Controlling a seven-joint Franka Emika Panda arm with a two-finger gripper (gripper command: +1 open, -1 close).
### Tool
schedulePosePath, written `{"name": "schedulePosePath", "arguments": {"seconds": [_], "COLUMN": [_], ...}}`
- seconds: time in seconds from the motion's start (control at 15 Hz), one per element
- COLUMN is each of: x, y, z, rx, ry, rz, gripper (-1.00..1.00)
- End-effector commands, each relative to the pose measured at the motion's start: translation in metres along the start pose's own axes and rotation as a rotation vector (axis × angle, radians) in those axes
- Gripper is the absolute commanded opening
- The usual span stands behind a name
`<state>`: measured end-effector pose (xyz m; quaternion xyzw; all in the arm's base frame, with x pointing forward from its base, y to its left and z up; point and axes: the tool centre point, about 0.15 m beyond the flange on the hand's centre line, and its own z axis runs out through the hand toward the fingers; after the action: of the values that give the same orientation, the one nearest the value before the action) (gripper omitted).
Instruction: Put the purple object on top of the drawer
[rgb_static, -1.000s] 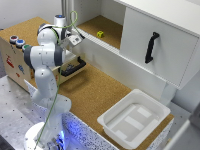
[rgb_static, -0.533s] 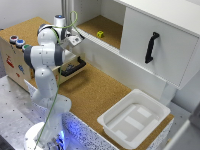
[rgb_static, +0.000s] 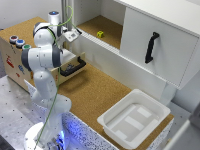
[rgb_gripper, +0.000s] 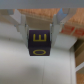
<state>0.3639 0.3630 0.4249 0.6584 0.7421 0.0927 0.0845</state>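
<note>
In the wrist view, the purple object (rgb_gripper: 40, 44), a small dark block with yellow markings, sits clamped between my two fingers (rgb_gripper: 22, 29). The gripper (rgb_gripper: 40, 37) is shut on it and holds it in the air over a white surface, with cork behind. In the exterior view the gripper (rgb_static: 74, 35) hangs higher than the drawer (rgb_static: 75, 61), which stands pulled open with its curved black handle (rgb_static: 73, 68) facing out. The block itself is too small to make out there.
The low cabinet has a cork top (rgb_static: 27, 27) and coloured buttons (rgb_static: 20, 43) on its left end. A yellow cube (rgb_static: 100, 34) lies in the cork-floored recess behind. A white door with a black handle (rgb_static: 151, 47) is on the exterior view's right, a white tray (rgb_static: 157, 107) in front.
</note>
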Motion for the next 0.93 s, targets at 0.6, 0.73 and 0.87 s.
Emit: {"name": "schedulePosePath", "arguments": {"seconds": [0.6, 0.73, 0.87], "x": [0.120, 0.121, 0.118], "y": [0.081, 0.083, 0.080], "z": [-0.059, -0.053, -0.049], "rx": [-0.026, -0.002, 0.022], "ry": [-0.064, -0.083, -0.106], "rz": [-0.042, -0.026, 0.001], "gripper": [-1.00, -1.00, -1.00]}}
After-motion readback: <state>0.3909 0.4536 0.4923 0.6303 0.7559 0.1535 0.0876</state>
